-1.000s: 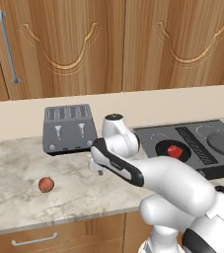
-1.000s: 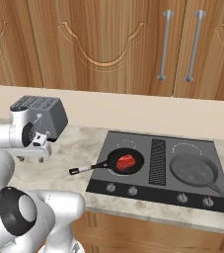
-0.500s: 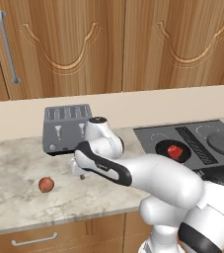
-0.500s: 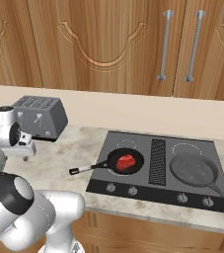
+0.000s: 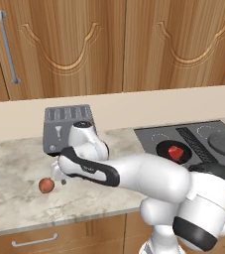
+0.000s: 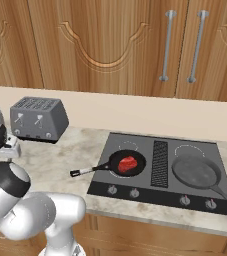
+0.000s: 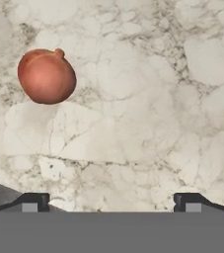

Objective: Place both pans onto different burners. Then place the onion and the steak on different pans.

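The cooktop (image 6: 160, 172) is serving as the reference point, and both pans are already sitting on it over separate burners. The matte grey pan (image 6: 196, 171) is resting empty on the burner right of the vent grille (image 6: 159, 156). The black pan (image 6: 126, 163) is occupying the burner left of the grille, and the steak (image 6: 128, 163) is lying inside it. The toaster (image 6: 39, 118) is standing on the marble counter (image 5: 15, 198), well to the left of the cooktop.

The arm is reaching left, away from the cooktop, across the counter. The gripper (image 7: 108, 202) is hanging above bare marble with its two tips set wide apart and nothing between them.

The onion (image 5: 46, 185) is lying on the counter far left of the cooktop, near the gripper but not touching it.

Judged status: pans placed, steak placed. Remaining: the onion is awaiting pickup and transfer to the empty grey pan.
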